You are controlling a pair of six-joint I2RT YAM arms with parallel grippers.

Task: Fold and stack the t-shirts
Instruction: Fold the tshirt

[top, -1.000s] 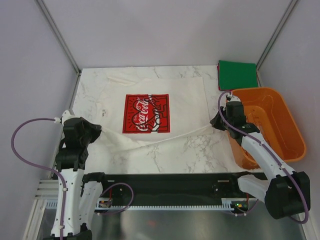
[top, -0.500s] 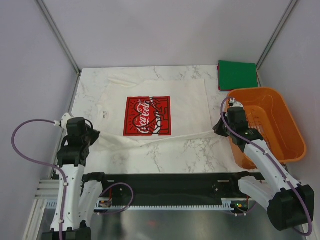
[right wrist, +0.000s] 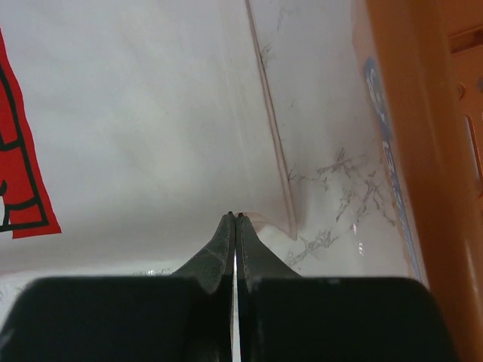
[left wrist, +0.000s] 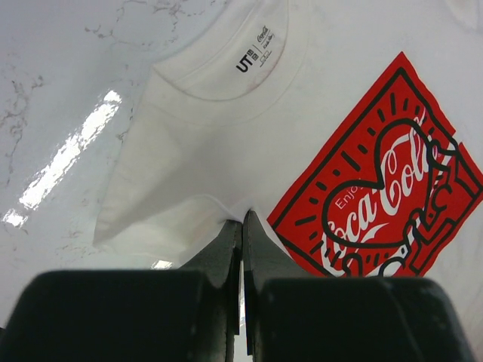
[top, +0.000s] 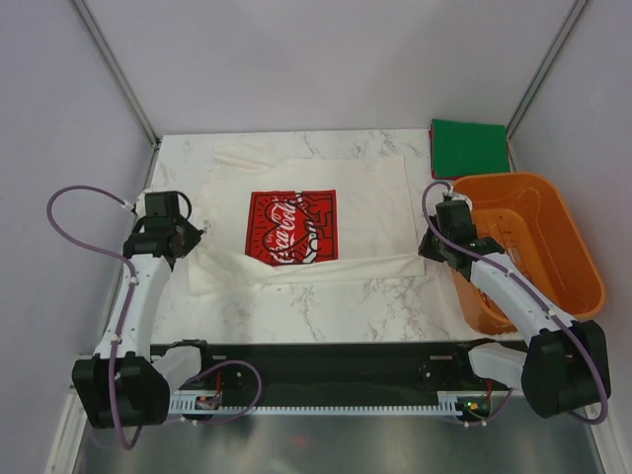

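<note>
Looking from above, the white t-shirt (top: 306, 222) lies spread on the marble table (top: 346, 296), near edge doubled over, with the left gripper (top: 190, 240) and right gripper (top: 427, 247) at the fold's ends. The green t-shirt (top: 469, 148) sits folded behind the orange basket (top: 513, 180). Left wrist: jaws clenched on white cloth. Right wrist: jaws pinched on the shirt's edge.

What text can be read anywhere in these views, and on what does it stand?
"UT": neck label inside the collar of the white tee; the tiny script beside it is too small to read.
"Coca-Col": white script on the tee's red print, its end run over by the black drawing.
"Enjoy": small, above that script.
Blue sticker on the basket: too blurred to read.
</note>
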